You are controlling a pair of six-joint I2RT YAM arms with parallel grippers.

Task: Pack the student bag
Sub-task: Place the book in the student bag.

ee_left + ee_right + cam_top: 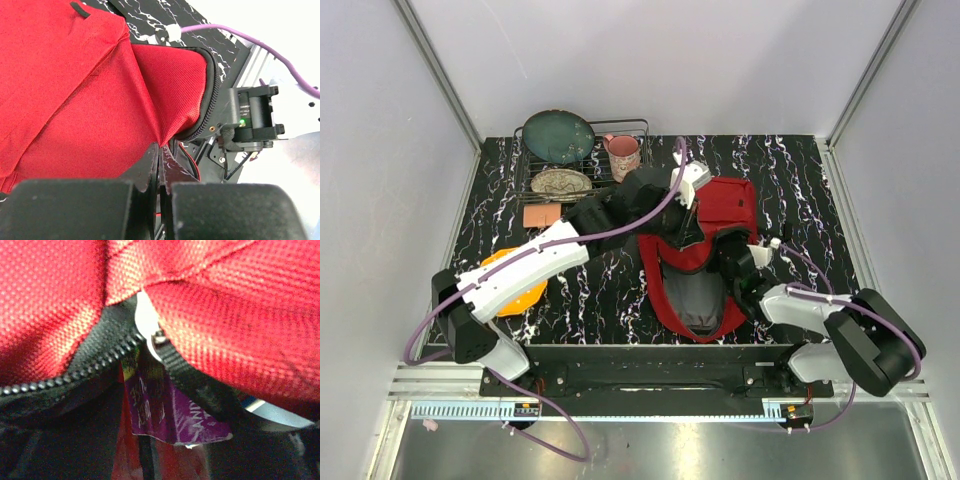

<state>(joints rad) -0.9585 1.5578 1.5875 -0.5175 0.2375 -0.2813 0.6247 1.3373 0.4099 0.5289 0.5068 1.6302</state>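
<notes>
On table [800,190], right of centre toward near edge: student bag [720,200], lying open, grey lining showing, purple packet [165,410] inside behind the zip. Pinched tight on red bag fabric: left gripper [159,150]. At bag mouth: right gripper [732,262] (jaw gap hidden, cannot tell). At far left corner: wire rack [525,185] holding green plate [558,136], patterned dish [561,182], pink mug [623,153].

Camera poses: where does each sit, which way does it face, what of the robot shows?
Top external: above and behind the robot, looking down at the table; left arm, right arm, student bag, dish rack.
Left wrist: on the left arm, looking along the left end effector, shut on bag fabric.
Right wrist: close up on the bag's zip; own fingers not visible.
Shared: the bag.
</notes>
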